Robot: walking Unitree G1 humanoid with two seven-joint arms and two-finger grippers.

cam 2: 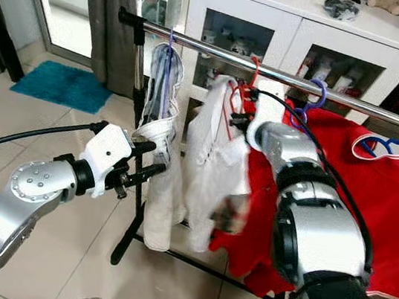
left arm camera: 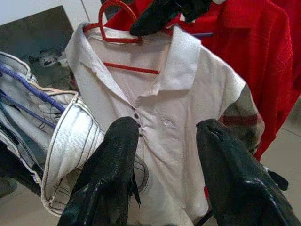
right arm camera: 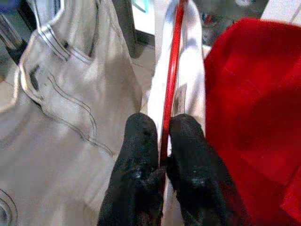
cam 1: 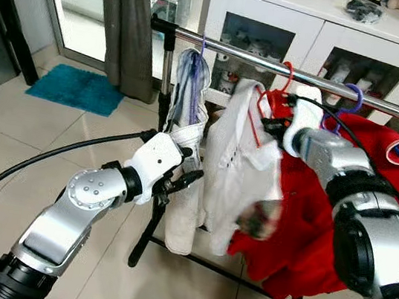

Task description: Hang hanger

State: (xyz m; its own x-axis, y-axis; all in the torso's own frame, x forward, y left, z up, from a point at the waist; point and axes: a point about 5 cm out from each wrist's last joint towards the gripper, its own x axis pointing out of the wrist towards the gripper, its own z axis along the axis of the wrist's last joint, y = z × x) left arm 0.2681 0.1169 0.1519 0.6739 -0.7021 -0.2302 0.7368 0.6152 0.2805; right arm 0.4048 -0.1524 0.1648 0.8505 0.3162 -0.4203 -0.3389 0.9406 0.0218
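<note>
A red hanger (right arm camera: 172,70) carries a white polo shirt (cam 1: 239,163). Its hook (cam 1: 289,74) curls over the chrome rail (cam 1: 229,52); I cannot tell whether it rests on the rail. My right gripper (right arm camera: 162,125) is shut on the hanger's red wire just under the hook, at the shirt's collar, and also appears up by the rail (cam 1: 271,123). My left gripper (left arm camera: 167,129) is open lower down, in front of the shirt's chest and beside a pale garment (cam 1: 191,103), touching neither.
The pale garment hangs from a blue hanger left of the shirt. A red garment (cam 1: 373,191) on a purple hanger hangs to the right. Behind the rack stands a white cabinet (cam 1: 315,31). A grey curtain (cam 1: 129,19) and teal mat (cam 1: 77,88) lie left.
</note>
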